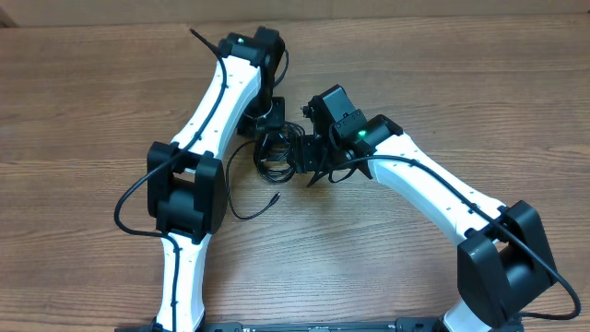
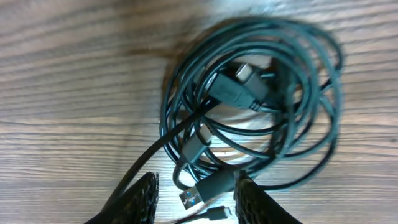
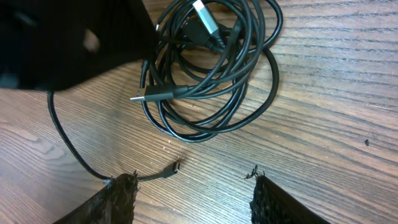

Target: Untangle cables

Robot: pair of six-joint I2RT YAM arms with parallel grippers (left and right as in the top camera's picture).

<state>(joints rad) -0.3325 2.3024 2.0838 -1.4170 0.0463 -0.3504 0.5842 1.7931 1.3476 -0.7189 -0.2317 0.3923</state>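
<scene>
Black cables (image 2: pixel 236 93), coiled (plugs (image 2: pixel 246 72) silver-tipped)

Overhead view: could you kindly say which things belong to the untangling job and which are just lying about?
Job: coiled cable bundle; loose strand with small plug; left gripper; right gripper.
Lying about: wooden table; arms' own thick cables.

cables (image 1: pixel 275 157) coiled on table (image 1: pixel 461 74) | left tool (image 1: pixel 266 124), right tool (image 1: pixel 308 164) at bundle | one end trails loose

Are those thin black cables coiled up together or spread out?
Coiled together: the cables form one overlapping bundle, plugs inside, with one loose end trailing out.
</scene>
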